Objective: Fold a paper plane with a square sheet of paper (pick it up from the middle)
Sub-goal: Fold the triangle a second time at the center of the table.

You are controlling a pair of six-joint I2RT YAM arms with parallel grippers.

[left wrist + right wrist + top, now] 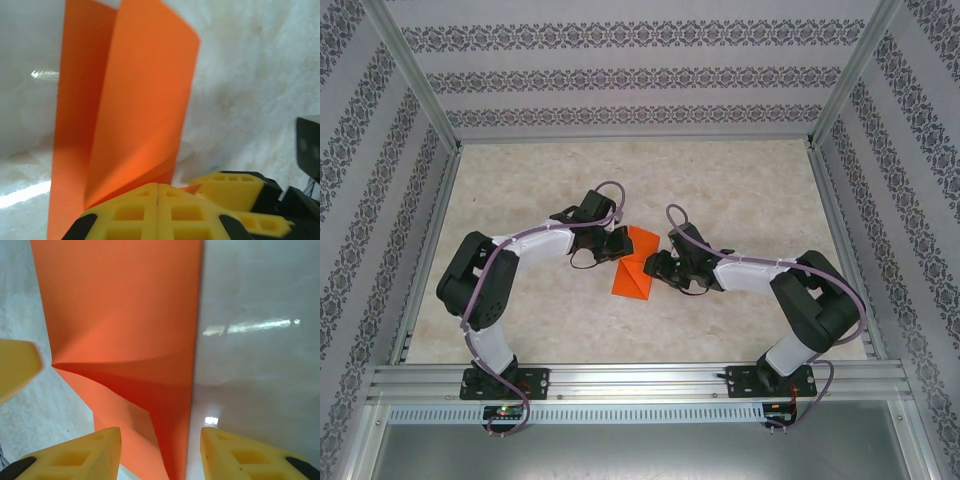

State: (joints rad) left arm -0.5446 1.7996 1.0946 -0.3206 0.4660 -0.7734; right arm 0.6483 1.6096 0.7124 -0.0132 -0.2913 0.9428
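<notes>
The square sheet of paper (635, 275) lies partly folded at the table's middle, bright orange, between my two grippers. In the left wrist view the paper (145, 100) rises as two creased panels just beyond my left gripper (158, 192), whose yellow fingers meet with no orange in the seam. That left gripper (618, 245) sits at the paper's upper left edge. My right gripper (160, 432) is open, its fingers astride a raised flap of the paper (125, 305) without touching it. It sits at the sheet's right side (655, 268).
The marbled tabletop (720, 190) is walled by patterned panels and aluminium posts. A metal rail (640, 380) carrying both arm bases runs along the near edge. The two grippers stand close, fingertips almost meeting over the paper.
</notes>
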